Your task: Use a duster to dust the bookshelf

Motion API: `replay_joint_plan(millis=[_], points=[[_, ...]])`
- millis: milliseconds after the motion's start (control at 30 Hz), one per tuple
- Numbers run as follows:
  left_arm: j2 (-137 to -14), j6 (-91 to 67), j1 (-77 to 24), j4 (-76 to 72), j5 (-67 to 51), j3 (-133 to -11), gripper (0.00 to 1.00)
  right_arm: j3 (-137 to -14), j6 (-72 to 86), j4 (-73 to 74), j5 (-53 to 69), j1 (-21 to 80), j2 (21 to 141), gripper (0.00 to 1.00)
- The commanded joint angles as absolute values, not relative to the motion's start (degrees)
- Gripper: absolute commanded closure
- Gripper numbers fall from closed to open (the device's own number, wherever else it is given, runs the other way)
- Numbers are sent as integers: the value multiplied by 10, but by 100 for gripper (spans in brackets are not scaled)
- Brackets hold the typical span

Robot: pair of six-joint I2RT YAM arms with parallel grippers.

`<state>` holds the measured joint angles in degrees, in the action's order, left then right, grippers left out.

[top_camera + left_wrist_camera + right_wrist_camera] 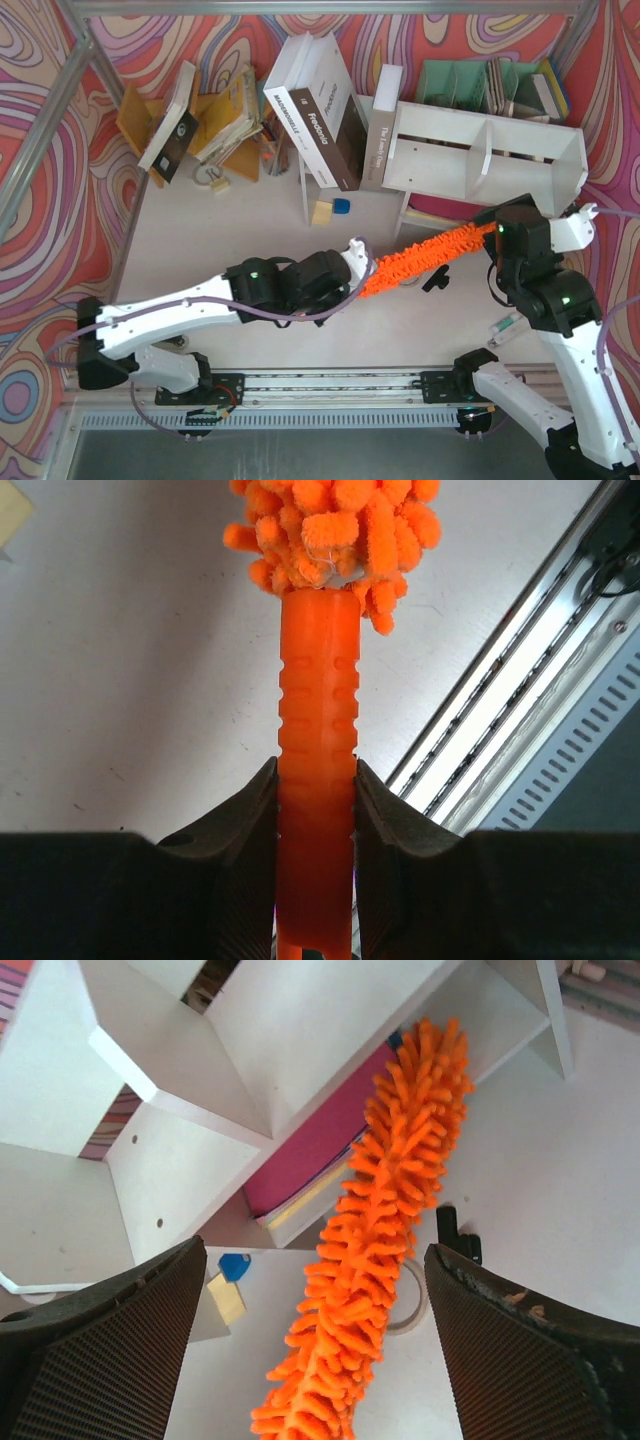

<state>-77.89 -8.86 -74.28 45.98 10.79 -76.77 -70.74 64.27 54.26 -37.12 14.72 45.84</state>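
Note:
The orange duster (425,256) lies slanted above the table, its fluffy head pointing right and back toward the white bookshelf (480,150). My left gripper (357,262) is shut on the duster's smooth handle (317,730); in the left wrist view both jaws press the handle's sides and the shaggy head (335,525) starts just beyond. My right gripper (500,232) is at the head's far tip. In the right wrist view it (312,1252) is open wide, with the fluffy head (385,1230) passing between its fingers (110,1350) without touching them. The bookshelf (250,1050) stands just beyond.
Pink and yellow folders (320,1145) lie under the shelf. A tape ring (412,1305), a black clip (458,1232), a blue piece (235,1265) and a yellow block (225,1300) lie on the table. Leaning books (310,110), a mint-green organizer (490,85) and a wooden rack (200,120) stand behind.

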Motion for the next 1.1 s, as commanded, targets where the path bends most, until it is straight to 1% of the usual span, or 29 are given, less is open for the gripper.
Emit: replay_joint_plan(millis=[0,167,300,467,733,933,1067], points=[[-729,-116,-745,422,155,-747,100,-736,577,523,-394,149,453,19],[-697,-120,-762,416,166,-747,100,-771,537,510,-384,150,451,19],[-686,-123,-781,414,184,-753,100,-785,535,515,-388,149,448,19],[-670,-125,-834,396,262,-739,100,-783,536,519,-397,149,441,18],[-622,-164,-880,305,347,-662,100,-762,548,522,-399,149,433,19],[-630,-177,-903,256,400,-632,100,-750,554,522,-394,149,433,19],[-642,-181,-913,194,417,-607,100,-740,559,520,-390,150,434,19]])
